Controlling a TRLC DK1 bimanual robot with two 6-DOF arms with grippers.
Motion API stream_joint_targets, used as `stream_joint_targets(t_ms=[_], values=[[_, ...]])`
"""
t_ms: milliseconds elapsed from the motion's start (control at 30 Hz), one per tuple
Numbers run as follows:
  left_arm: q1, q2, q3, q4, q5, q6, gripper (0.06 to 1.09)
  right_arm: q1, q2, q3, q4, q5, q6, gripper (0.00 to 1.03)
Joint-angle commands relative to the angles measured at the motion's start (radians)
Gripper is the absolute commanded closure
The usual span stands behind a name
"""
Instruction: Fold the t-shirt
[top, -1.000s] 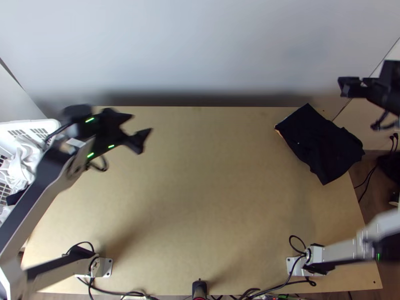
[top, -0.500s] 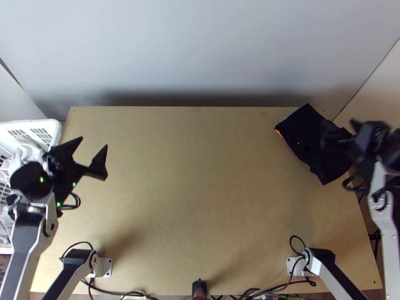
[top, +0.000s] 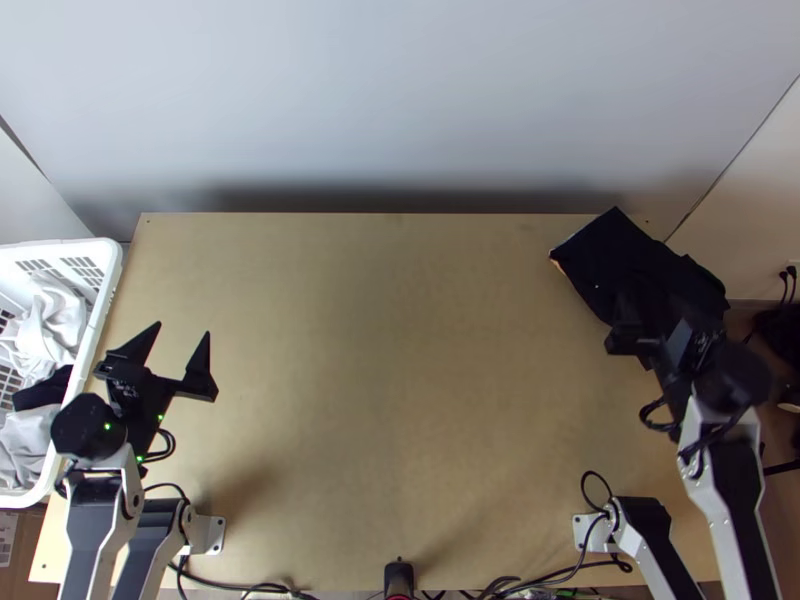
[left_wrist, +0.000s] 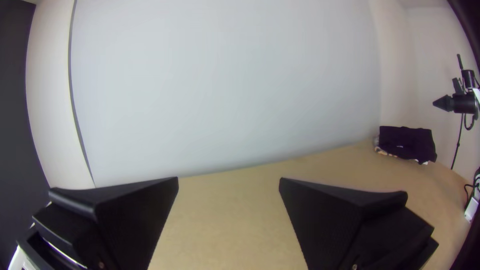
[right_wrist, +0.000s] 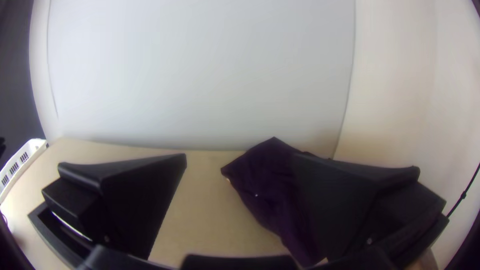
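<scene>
- Right gripper (top: 655, 318) is nearer the dark t-shirt (top: 618, 258); cloth lies ahead of its fingers, toward the bench's (top: 390, 400) far right corner. Overlap at the cloth's near part; well above, not touching.
- Long axis of cloth runs aslant, from near the bench's far edge down to its right edge.
- Left gripper (top: 181, 330) is well apart, by the bench's left side.
- Both pairs of fingers wide, nothing pinched in either.
- Cloth: near-black, purplish in the right wrist view, compact, looks folded more than 1 time; 1 small pale mark on top, lighter stuff along 1 edge.
- Judgement: folding looks largely done. Any squaring-up falls to the right arm; a low pass could drag the layers loose.
</scene>
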Motion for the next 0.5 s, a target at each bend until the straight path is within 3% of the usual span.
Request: stream_joint_targets(t_ms=[0, 133, 200, 333, 467], values=[[0.024, -0.098, -0.149, 0.141, 0.002, -0.088, 0.1, 0.01, -0.127, -0.219, 0.105, 0.015, -0.071, 0.05], [0.05, -0.271, -0.248, 0.213, 0.0, -0.174, 0.1, 0.01, -0.186, -0.33, 0.165, 0.023, -0.105, 0.05], [0.044, -0.376, -0.286, 0.199, 0.002, -0.171, 0.1, 0.005, -0.208, -0.382, 0.197, 0.027, -0.115, 0.05], [0.01, -0.405, -0.289, 0.122, 0.002, -0.064, 0.1, 0.008, -0.252, -0.439, 0.208, 0.027, -0.12, 0.05], [0.018, -0.408, -0.289, 0.114, 0.0, -0.103, 0.1, 0.008, -0.3, -0.483, 0.215, 0.03, -0.114, 0.05]])
